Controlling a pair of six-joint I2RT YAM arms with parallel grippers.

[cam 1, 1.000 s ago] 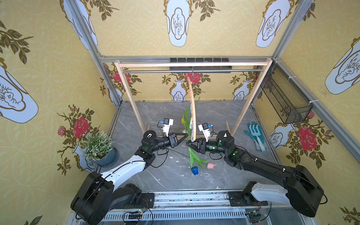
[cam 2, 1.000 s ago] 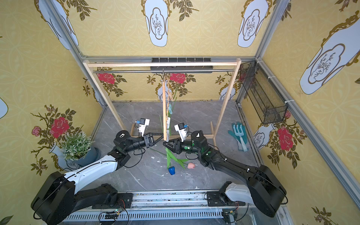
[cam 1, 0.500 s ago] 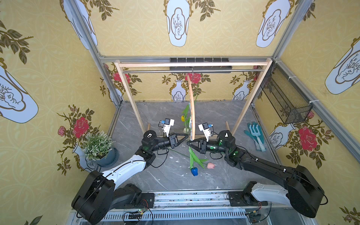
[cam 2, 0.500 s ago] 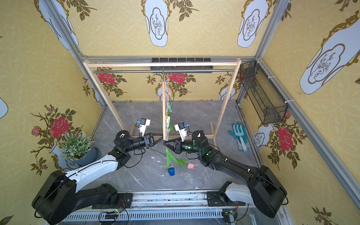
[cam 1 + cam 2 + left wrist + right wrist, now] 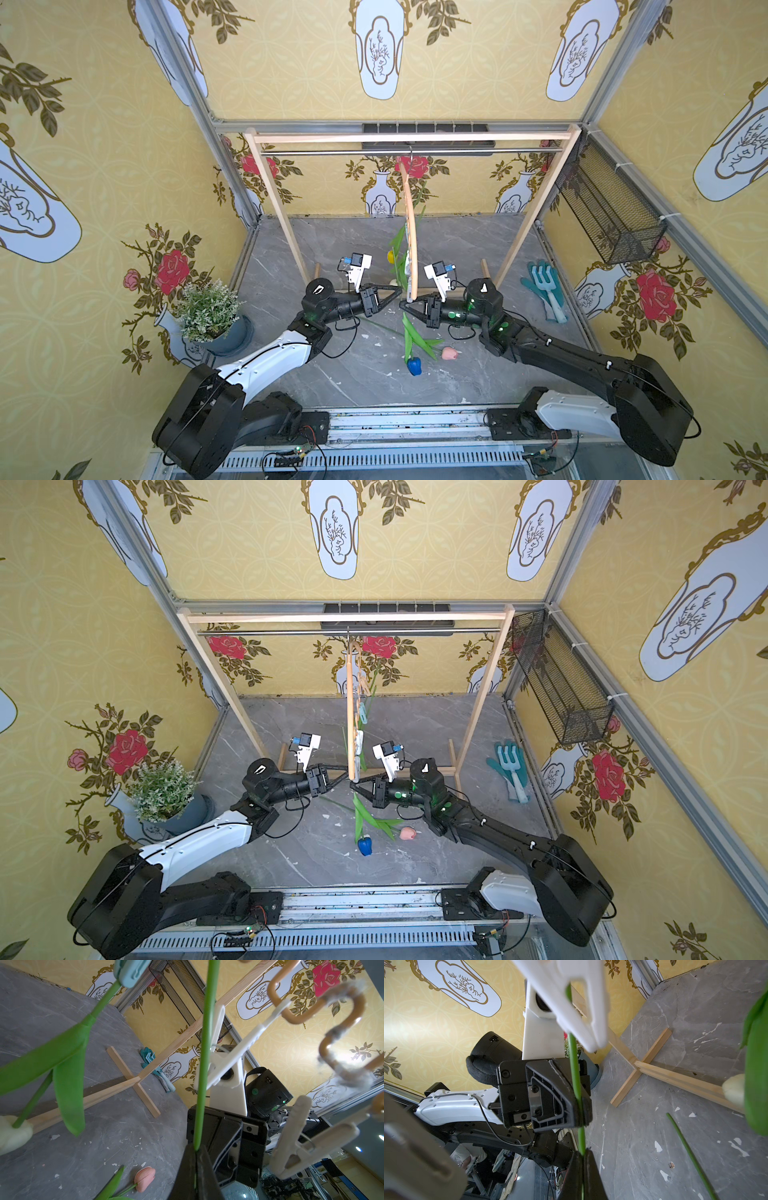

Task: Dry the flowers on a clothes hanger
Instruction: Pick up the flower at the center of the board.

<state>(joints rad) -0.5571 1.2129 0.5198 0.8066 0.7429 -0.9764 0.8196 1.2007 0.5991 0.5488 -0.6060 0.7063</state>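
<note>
1. Left wrist view: the left gripper [image 5: 195, 1154] is pinched tight on a thin green stem [image 5: 204, 1053] that rises from its jaws.
2. Right wrist view: the right gripper [image 5: 582, 1156] is clamped on the same stem, just beside the left one's hold. Farther along, the stem meets a white clothespin [image 5: 571, 1001]; whether the pin bites it cannot be told.
3. In both top views the two gripper tips meet near the centre of the floor, under the hanger [image 5: 409, 232]. It hangs edge-on by its hook from the rail of a wooden rack [image 5: 278, 212].
4. A blue flower [image 5: 414, 365] shows head down with its leaves, just at 6 o'clock from the tips.
5. A white flower [image 5: 12, 1136] hangs head down, its stem in a teal clothespin [image 5: 128, 970]. A yellow flower [image 5: 390, 256] hangs close beside the hanger.
6. A pink flower [image 5: 449, 353] lies on the grey floor at 5 o'clock from the tips.
7. A blue-grey pot [image 5: 235, 336] at 9 o'clock holds a bushy plant [image 5: 205, 303].
8. A black wire basket [image 5: 611, 216] hangs on the wall at 2 o'clock; what it holds cannot be made out.
9. Teal gloves [image 5: 540, 282] with a small hand rake on them lie at 3 o'clock.
</note>
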